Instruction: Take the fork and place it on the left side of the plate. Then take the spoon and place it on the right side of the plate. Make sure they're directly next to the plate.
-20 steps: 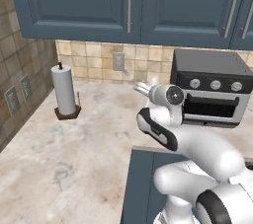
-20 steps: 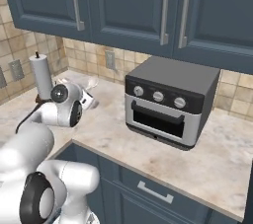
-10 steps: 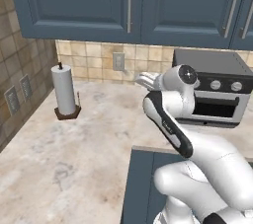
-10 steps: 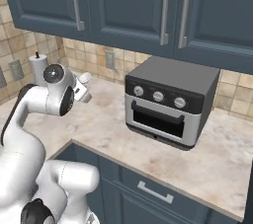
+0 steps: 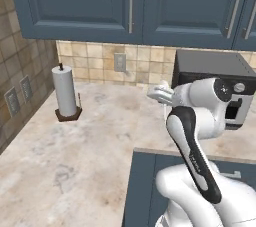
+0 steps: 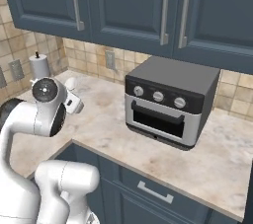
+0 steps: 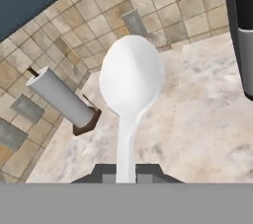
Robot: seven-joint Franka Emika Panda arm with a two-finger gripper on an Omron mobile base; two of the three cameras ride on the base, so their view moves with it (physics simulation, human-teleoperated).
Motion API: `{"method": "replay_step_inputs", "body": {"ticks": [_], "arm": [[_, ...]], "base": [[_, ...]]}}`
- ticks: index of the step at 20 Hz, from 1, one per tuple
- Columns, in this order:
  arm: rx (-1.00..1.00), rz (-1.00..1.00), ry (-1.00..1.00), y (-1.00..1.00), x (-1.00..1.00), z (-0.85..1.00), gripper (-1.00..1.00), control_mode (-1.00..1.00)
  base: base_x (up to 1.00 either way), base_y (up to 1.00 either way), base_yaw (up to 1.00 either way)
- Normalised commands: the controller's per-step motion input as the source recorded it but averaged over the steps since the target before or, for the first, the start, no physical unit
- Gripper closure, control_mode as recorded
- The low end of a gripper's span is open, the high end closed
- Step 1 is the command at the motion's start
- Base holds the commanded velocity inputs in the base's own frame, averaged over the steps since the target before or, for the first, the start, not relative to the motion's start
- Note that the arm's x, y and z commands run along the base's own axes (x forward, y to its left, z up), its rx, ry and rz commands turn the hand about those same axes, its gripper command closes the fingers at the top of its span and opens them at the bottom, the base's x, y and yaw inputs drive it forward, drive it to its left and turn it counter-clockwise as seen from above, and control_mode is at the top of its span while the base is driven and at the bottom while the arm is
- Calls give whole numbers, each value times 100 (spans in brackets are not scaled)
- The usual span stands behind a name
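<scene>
My gripper [image 7: 126,173] is shut on the thin handle of the spoon [image 7: 129,77], a whitish spoon whose oval bowl points away from the hand, above the marble counter [image 7: 197,114]. In the left base view the gripper [image 5: 161,95] hangs over the counter in front of the toaster oven. The right base view has the gripper [image 6: 74,100] beside my arm's upper joint, with the spoon's bowl [image 6: 70,83] sticking up from it. The fork and the plate are out of view.
A paper towel roll on a dark stand [image 5: 65,93] sits at the back left of the counter. A toaster oven [image 6: 170,102] stands to the right. A wall outlet [image 5: 119,62] is on the tiled backsplash, under blue cabinets [image 5: 130,6].
The arm has swung to the right and folded closer to the toaster oven, carrying the spoon with it. The gripper has stayed shut.
</scene>
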Motion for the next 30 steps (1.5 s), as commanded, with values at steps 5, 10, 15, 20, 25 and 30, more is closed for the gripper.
{"method": "replay_step_inputs", "body": {"ticks": [5, 10, 15, 20, 25, 30], "arm": [[-1, 19, -10, 0, -94, 34, 100, -100], [-5, 8, -13, 0, -54, 39, 100, -100], [-5, 5, -11, 0, -48, 41, 100, -100], [-2, 1, -2, 1, -24, 7, 100, 100], [0, 0, 0, 0, 0, 0, 100, 100], [0, 0, 0, 0, 0, 0, 100, 100]], "base": [[0, 0, 0], [0, 0, 0], [0, 0, 0], [0, 9, 0], [-19, 7, 0], [-92, 0, 3]]}}
